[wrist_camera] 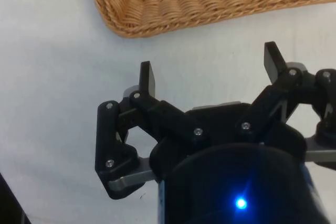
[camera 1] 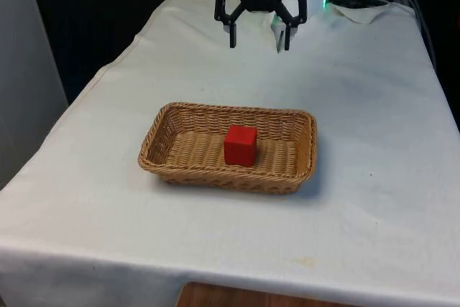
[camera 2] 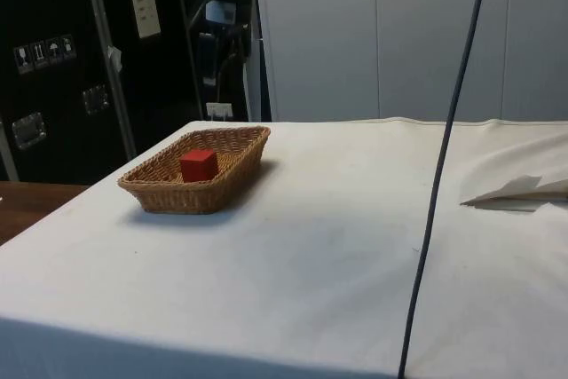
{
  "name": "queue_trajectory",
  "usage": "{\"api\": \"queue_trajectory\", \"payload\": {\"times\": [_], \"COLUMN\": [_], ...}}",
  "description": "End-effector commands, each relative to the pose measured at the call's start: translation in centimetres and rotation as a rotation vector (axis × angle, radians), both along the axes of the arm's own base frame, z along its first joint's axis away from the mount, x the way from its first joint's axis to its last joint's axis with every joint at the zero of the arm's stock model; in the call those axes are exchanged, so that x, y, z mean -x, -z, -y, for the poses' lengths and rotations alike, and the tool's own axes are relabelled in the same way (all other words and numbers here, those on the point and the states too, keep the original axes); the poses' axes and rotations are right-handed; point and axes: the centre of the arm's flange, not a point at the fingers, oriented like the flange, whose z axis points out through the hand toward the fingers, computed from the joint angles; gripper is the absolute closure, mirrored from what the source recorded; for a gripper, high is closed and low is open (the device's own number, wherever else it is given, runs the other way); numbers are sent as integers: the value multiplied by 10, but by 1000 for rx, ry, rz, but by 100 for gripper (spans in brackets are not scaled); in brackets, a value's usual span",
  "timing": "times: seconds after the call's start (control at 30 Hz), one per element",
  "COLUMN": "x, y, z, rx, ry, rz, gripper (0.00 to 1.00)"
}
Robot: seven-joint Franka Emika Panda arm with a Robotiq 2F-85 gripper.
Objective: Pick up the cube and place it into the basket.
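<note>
Table (camera 1: pixel 374 199): covered by a white cloth. The side view shows a black cable (camera 2: pixel 441 166) hanging down across the cloth and a raised fold of cloth (camera 2: pixel 519 191) near it. The front view does not show the cable crossing the surface, but shows crumpled cloth (camera 1: pixel 366 12) at the far end, beside the gripper.

Basket (camera 1: pixel 305 150): a rectangular woven wicker tray, light brown, resting flat on the cloth. It sits on the near side of the gripper, well apart from it, with bare cloth between the two. The wrist view shows one rounded corner and part of one long wall of the basket (wrist_camera: pixel 157 9), lying beyond the fingertips. The basket interior around the cube is not visible there.

Gripper (camera 1: pixel 259 39): black, two-finger, held above the cloth at the far end of the table. The fingers point downward and stand wide apart, with nothing between them. The wrist view confirms this: both fingertips (wrist_camera: pixel 149 80) are spread and bare cloth shows in the gap.

Cube (camera 1: pixel 240 145): red, resting on the basket floor near the middle, upright, not touching the walls. It lies well clear of the gripper. The side view shows its top (camera 2: pixel 199 164) level with the basket rim.
</note>
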Motion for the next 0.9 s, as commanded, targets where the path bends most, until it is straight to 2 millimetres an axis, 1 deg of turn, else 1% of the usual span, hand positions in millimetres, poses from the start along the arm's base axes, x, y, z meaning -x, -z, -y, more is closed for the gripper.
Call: {"api": "queue_trajectory", "payload": {"times": [0.0, 0.03, 0.07, 0.3, 0.33, 0.57, 0.63, 0.77, 0.87], "x": [3, 1, 5, 14, 13, 25, 24, 32, 32], "y": [-2, -1, -5, -15, -13, -21, -21, -25, -25], "z": [0, -1, 0, 0, -1, 0, -1, -2, -1], "rx": [7, 0, 8, 4, -1, 1, -7, -3, -10], "ry": [-2, -2, -7, -27, -26, -53, -53, -70, -72], "rz": [5, 1, 4, 5, 6, 4, 7, 6, 7], "gripper": [0, 0, 0, 0, 0, 0, 0, 0, 0]}}
